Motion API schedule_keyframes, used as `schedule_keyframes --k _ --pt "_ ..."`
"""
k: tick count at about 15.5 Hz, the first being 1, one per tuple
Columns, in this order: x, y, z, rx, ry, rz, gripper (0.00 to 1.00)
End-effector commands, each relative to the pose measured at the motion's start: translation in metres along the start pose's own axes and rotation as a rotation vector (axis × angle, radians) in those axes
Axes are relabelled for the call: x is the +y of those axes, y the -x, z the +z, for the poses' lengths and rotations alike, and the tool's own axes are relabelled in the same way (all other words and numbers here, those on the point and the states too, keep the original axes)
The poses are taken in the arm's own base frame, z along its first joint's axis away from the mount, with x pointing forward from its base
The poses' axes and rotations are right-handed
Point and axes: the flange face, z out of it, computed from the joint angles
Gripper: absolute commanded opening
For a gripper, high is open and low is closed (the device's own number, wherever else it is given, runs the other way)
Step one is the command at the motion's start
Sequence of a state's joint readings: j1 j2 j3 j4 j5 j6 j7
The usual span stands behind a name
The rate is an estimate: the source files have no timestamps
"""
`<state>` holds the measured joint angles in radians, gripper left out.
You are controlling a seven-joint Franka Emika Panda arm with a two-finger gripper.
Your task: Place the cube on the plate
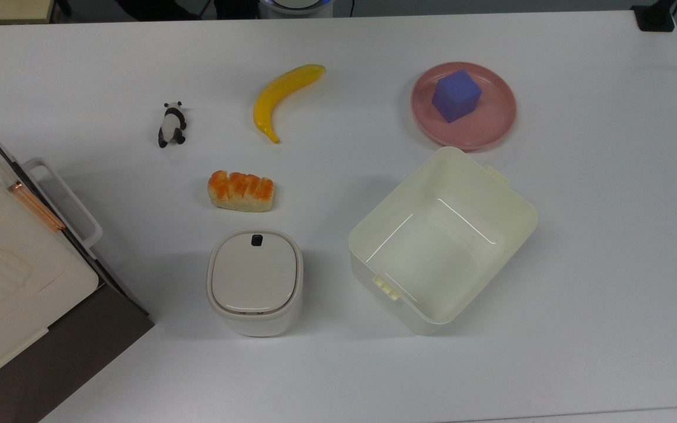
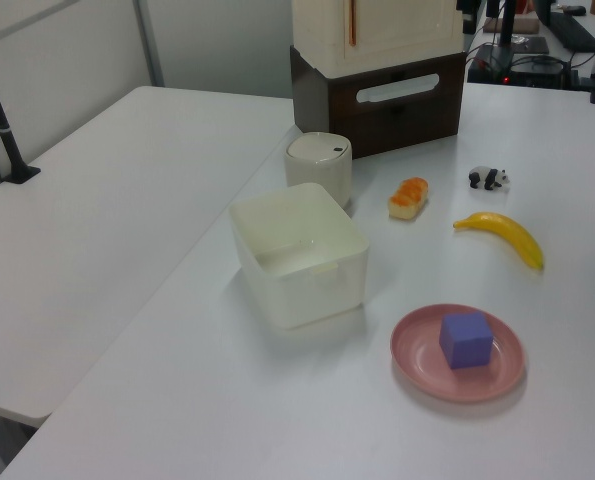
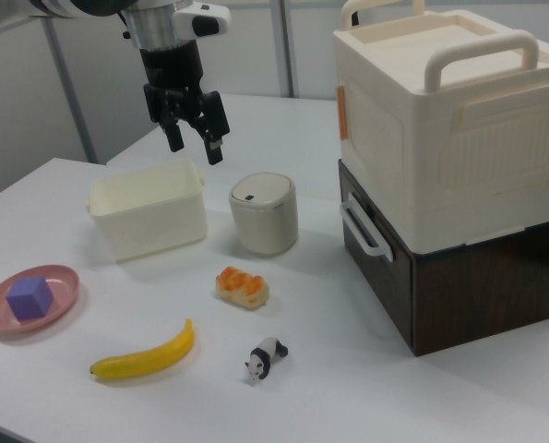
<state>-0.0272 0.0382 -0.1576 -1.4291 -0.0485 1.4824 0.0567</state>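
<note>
Cube [image 1: 456,95] is already sitting on the pink plate [image 1: 494,126], so the open, empty hand [image 3: 192,136] up high should just stay clear and not bump anything.

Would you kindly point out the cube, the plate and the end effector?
cube [image 1: 456,94], top view, its upper face.
plate [image 1: 494,126], top view, bare inner surface.
end effector [image 3: 193,143], right view, between its open fingertips.

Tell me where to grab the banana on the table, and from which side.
Grip the banana at its thick middle, coming straight down, fingers across its width. It lies flat on the table and curved, with tapering ends that would likely slip. Nothing crowds it: the panda and bread lie well apart.
</note>
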Motion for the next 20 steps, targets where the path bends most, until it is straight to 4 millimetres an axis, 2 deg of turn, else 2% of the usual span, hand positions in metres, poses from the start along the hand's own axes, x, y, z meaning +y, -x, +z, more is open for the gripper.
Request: schedule_keyframes --k 1,9,17,18,19,20 --pt "-0.002 0.005 0.005 0.034 -0.033 -0.027 1.0" --pt "0.007 0.006 -0.005 0.075 -0.054 -0.027 1.0" --pt "0.012 0.005 -0.002 0.062 -0.077 -0.013 1.0" --pt "0.022 0.004 -0.002 0.063 -0.079 0.005 1.0" --pt "0.016 0.003 -0.002 0.068 -0.079 -0.006 1.0" --pt "0.018 0.004 -0.003 0.07 -0.079 -0.005 1.0"
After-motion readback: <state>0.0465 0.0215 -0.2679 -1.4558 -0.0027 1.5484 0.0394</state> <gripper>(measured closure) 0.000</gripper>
